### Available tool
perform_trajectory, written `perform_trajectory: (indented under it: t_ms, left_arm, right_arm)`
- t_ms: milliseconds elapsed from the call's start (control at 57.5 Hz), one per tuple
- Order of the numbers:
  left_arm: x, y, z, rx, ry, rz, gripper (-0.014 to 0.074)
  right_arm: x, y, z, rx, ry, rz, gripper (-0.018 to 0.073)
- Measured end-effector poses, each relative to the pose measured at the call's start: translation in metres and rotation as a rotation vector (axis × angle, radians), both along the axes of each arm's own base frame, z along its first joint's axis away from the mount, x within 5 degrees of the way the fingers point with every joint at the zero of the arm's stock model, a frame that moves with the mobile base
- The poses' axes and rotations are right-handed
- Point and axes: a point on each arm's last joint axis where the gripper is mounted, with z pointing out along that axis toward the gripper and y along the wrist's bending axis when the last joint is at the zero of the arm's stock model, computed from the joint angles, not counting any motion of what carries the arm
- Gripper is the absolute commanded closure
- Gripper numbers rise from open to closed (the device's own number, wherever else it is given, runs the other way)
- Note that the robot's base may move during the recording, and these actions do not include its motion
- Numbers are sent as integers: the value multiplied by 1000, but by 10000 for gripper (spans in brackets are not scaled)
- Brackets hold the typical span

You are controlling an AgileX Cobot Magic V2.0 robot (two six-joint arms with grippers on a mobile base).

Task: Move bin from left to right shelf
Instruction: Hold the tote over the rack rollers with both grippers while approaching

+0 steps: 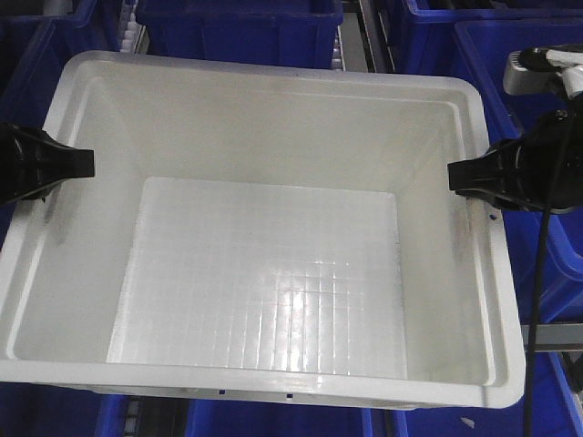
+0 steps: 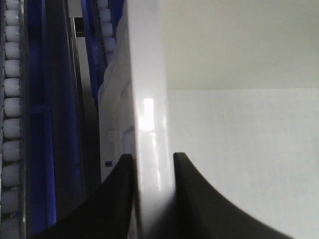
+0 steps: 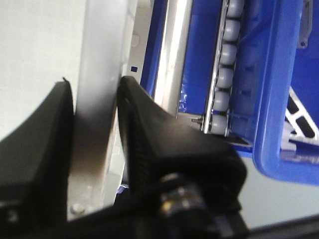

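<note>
The bin (image 1: 264,273) is a large white tote with a grid floor and fills most of the front view. My left gripper (image 1: 66,166) is shut on the bin's left rim (image 2: 149,124), one finger inside the wall and one outside. My right gripper (image 1: 469,177) is shut on the right rim (image 3: 97,99) in the same way. White roller wheels (image 3: 227,55) of the shelf lane run beside the bin's right side, and more rollers (image 2: 11,99) line its left side.
Dark blue totes (image 1: 246,27) stand behind the bin, another blue tote (image 1: 537,100) sits at the right and more (image 1: 109,414) show below the front rim. A grey metal rail (image 3: 172,55) runs along the right wall. A black cable (image 1: 539,300) hangs from the right arm.
</note>
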Motion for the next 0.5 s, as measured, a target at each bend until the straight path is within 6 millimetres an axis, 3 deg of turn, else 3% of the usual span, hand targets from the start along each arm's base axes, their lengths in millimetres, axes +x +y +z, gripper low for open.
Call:
perform_trajectory:
  t_ms: [505]
  left_arm:
    - [0, 0, 0, 0, 0, 0, 603]
  right_arm:
    - [0, 0, 0, 0, 0, 0, 564]
